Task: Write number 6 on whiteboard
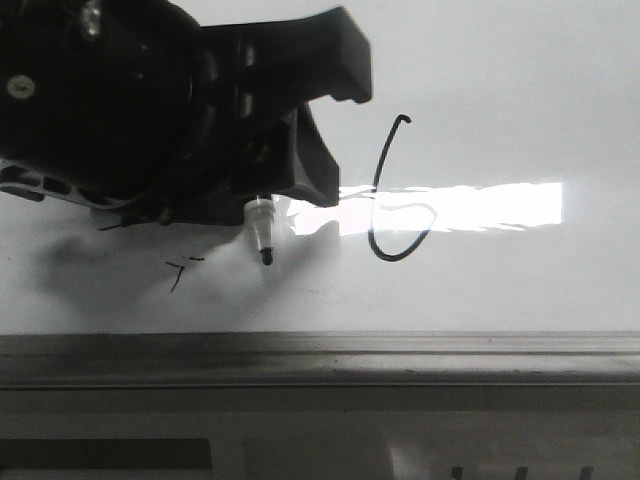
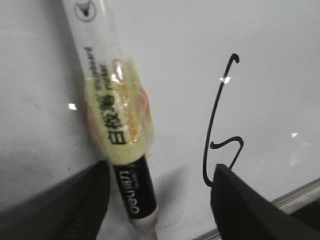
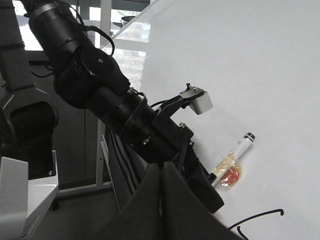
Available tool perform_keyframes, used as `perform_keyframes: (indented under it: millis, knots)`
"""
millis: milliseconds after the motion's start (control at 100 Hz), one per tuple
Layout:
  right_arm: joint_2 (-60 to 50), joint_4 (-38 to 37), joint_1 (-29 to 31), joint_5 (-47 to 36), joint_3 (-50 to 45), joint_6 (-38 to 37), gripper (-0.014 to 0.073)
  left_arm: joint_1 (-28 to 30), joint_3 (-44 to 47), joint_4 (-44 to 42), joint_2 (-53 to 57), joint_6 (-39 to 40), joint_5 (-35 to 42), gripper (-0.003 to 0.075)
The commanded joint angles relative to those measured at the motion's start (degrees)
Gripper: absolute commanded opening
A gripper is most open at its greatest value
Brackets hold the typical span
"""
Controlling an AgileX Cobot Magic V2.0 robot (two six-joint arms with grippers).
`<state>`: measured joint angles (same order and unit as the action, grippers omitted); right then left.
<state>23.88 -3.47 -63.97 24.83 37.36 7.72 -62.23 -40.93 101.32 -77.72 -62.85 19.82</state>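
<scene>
Surface: glossy whiteboard (image 1: pixel 520 90) fills the view, with a bright glare band and a grey ledge (image 1: pixel 320 360) along its near edge.
Number 6 (image 1: pixel 392 200): thin black line, tall bent stem, tiny hook on top, round loop below; it sits mid-board across the glare.
Marker (image 1: pixel 262 232): looks light, stiff and slippery; best held around the middle of its barrel.
Left claw (image 1: pixel 262 205): open around the marker, tip beside the 6, near a small scribble (image 1: pixel 180 270).
Right claw (image 3: pixel 161 200): fingers pressed together, holding nothing.
</scene>
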Motion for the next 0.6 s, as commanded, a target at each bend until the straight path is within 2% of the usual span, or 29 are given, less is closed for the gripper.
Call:
perform_keyframes:
  millis: [0,200,400,590]
  knots:
    - [0.4,-0.2,0.5,-4.8,1.8,0.2,-0.0065,2.3,0.5,0.2,-0.8,0.0,12.7,0.0545]
    - [0.4,-0.3,0.5,-4.8,1.8,0.2,-0.0065,-0.2,0.5,-2.5,4.1,0.0,12.8,0.0566]
    - [0.2,-1.7,0.5,-4.8,1.8,0.2,-0.0064,-6.4,0.5,-6.1,14.0,-1.2,12.8,0.0565]
    - [-2.8,-7.0,0.5,-0.4,1.8,0.2,-0.0046,-12.2,1.3,-5.4,25.2,-17.8,12.8,0.0557]
